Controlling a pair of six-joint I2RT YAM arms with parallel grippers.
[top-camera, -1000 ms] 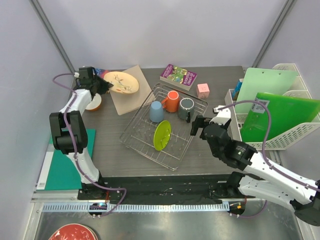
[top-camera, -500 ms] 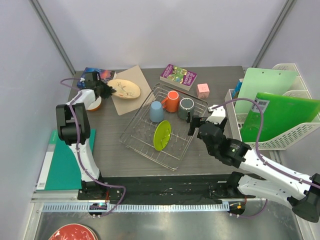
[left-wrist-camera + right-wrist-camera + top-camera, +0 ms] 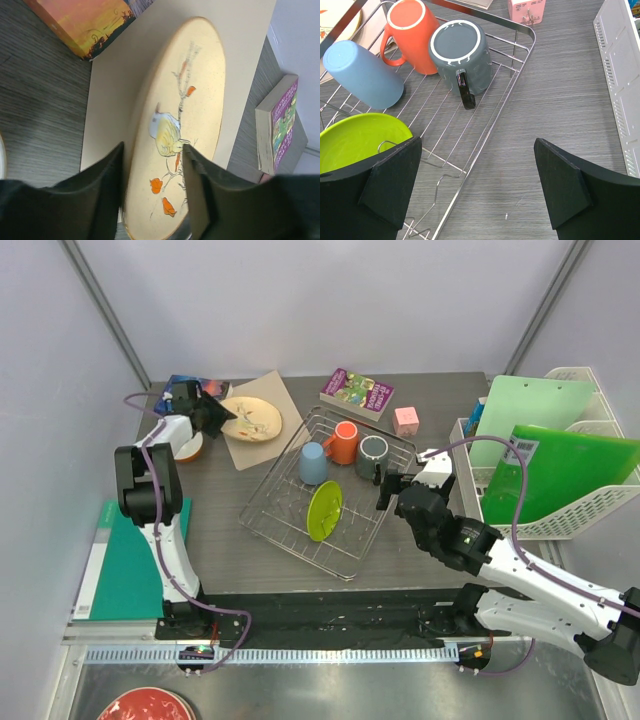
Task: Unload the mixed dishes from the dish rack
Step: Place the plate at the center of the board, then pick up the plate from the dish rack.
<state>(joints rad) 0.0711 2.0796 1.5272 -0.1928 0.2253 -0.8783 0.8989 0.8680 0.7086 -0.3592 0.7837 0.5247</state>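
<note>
The silver dish rack (image 3: pixel 280 505) holds a light blue mug (image 3: pixel 313 463), an orange mug (image 3: pixel 344 443), a dark grey mug (image 3: pixel 372 457) and an upright lime green plate (image 3: pixel 324 510). The beige plate (image 3: pixel 252 418) with a bird painting lies on a tan mat (image 3: pixel 250 452) at the back left. My left gripper (image 3: pixel 214 414) is open, its fingers either side of the plate's near rim (image 3: pixel 175 100). The orange bowl with white inside (image 3: pixel 187 447) sits beside it. My right gripper (image 3: pixel 388 490) is open and empty over the rack's right edge (image 3: pixel 520 65), near the grey mug (image 3: pixel 460 55).
A purple book (image 3: pixel 357 393) and a pink cube (image 3: pixel 406 420) lie behind the rack. A white basket (image 3: pixel 560 510) with green boards stands at the right. A teal mat (image 3: pixel 130 570) is at the left front, a blue and orange book (image 3: pixel 85 20) left of the tan mat, a red bowl (image 3: pixel 145 706) below the table.
My left gripper lowered the beige plate from a tilt to flat on the tan mat, and its fingers have parted. My right gripper stayed almost still at the rack's edge.
</note>
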